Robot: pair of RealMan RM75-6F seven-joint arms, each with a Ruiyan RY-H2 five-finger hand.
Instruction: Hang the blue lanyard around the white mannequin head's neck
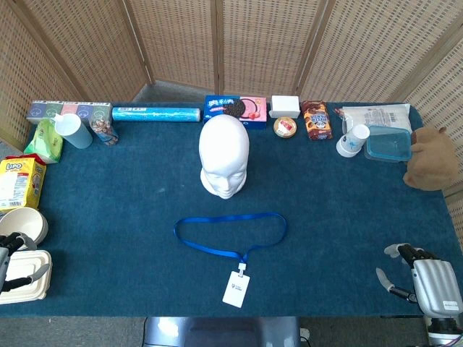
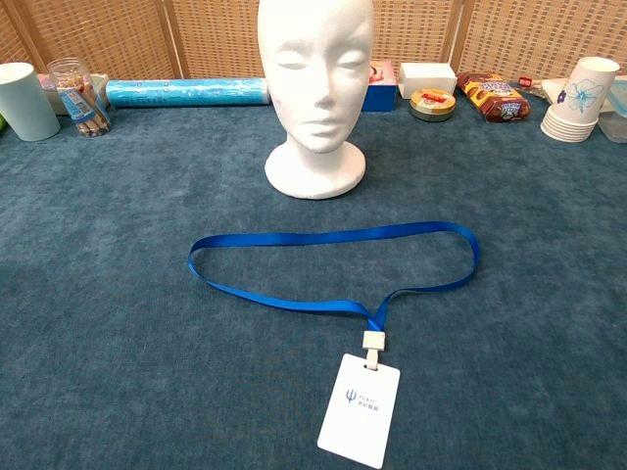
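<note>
Right hand [image 1: 427, 278] and left hand [image 1: 13, 253] hang over the near table [image 1: 130, 217] corners, fingers spread, holding nothing. Beyond and between the fingers, well apart, lies the blue lanyard [image 2: 333, 269], looped flat; farther stands the white mannequin head [image 2: 315, 88]. Risk: the flat strap slips a pinch, or the light head topples.

Lanyard: blue lanyard [image 1: 230, 233] lies flat on the blue-covered bench [image 1: 108, 217], its ribbon spread in a wide, flattened loop.
Badge: white card [image 2: 360, 408] with a small logo, joined by a pale clip [image 2: 372, 340] at the loop's near side.
Mannequin head: white mannequin head [image 1: 224, 157], upright on its flared base, just beyond the loop and apart from it.
</note>
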